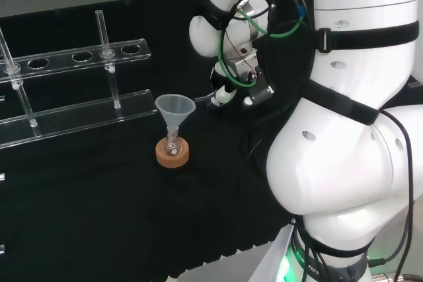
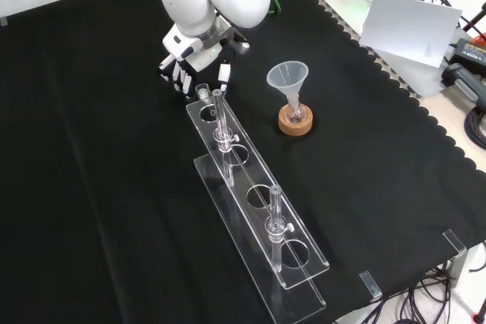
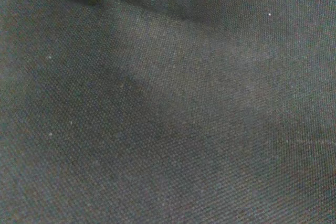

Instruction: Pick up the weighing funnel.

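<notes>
Front view: the hand [image 2: 190, 55] hangs low over the black cloth [image 2: 91, 187] at the far end of the rack [image 2: 304, 263]. Its fingers [image 2: 176, 75] reach down nearly straight, with the thumb set apart to the right. It is partly closed, with a small clear piece between its thumb and fingers.

This piece, beside the rack's end, looks like the weighing funnel [image 2: 202, 92]. Its rounded mouth shows as a pale ring. In the head view a thin clear line runs left from the hand toward the funnel [image 2: 287, 77]. It may be the stem, with the long axis lying flat along the cloth, but I cannot tell for sure.

The funnel is a smooth, cloudy cone, mouth up, with its stem in a little glass flask [image 2: 295, 114] on a round cork ring [image 2: 295, 124]. It stands near the hand, to the right in the front view.

The rack is clear flat plastic with round holes, and two slim upright tubes [image 2: 221, 115] stand in it.

In the wrist view the cloth is a fine, even weave crossed by a pale band of light.
</notes>
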You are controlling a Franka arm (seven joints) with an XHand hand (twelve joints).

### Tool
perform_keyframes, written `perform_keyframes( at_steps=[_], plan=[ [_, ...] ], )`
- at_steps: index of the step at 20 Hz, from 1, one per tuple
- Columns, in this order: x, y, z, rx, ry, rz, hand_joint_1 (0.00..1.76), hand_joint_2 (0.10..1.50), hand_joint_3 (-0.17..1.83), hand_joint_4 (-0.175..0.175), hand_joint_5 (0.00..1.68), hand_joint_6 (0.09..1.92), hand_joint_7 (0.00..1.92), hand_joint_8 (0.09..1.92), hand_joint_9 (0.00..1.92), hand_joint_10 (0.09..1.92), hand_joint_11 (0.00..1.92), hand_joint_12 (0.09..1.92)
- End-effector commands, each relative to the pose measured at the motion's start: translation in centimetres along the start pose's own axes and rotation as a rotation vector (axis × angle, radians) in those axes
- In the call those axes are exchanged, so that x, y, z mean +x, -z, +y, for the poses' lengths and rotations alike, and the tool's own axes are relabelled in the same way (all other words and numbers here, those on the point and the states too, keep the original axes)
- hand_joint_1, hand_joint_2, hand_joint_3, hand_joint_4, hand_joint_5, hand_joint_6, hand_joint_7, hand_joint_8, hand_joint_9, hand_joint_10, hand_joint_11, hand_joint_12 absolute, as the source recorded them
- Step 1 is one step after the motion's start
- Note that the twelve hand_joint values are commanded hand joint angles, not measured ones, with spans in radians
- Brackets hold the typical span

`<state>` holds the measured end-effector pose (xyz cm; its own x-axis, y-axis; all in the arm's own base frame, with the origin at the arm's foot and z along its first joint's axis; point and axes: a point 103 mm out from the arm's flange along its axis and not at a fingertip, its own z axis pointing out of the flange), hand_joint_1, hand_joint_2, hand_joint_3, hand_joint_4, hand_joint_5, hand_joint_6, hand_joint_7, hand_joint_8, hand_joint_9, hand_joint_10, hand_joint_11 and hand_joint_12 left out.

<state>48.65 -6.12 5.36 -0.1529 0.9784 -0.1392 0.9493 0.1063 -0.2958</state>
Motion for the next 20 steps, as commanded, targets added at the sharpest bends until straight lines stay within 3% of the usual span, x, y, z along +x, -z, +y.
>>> perform_keyframes(
  at_steps=[1, 7, 12, 20],
  plan=[
    [0.05, 0.05, 0.03, -0.005, -0.001, -0.014, 0.76, 0.79, 0.16, 0.158, 0.98, 0.57, 1.19, 0.52, 0.83, 0.38, 0.0, 1.54],
    [0.03, -0.04, 0.01, -0.005, -0.004, -0.024, 0.82, 0.77, 0.18, 0.166, 0.99, 0.57, 1.19, 0.53, 0.86, 0.36, 0.0, 1.55],
    [-0.03, -0.03, -0.1, -0.016, -0.01, -0.029, 0.85, 0.66, 0.41, 0.174, 1.02, 0.55, 1.21, 0.55, 0.92, 0.3, 0.0, 1.56],
    [0.0, -0.04, -0.26, -0.02, -0.021, -0.025, 0.87, 0.61, 0.52, 0.175, 1.07, 0.54, 1.29, 0.54, 1.02, 0.28, 0.04, 1.55]
  ],
)
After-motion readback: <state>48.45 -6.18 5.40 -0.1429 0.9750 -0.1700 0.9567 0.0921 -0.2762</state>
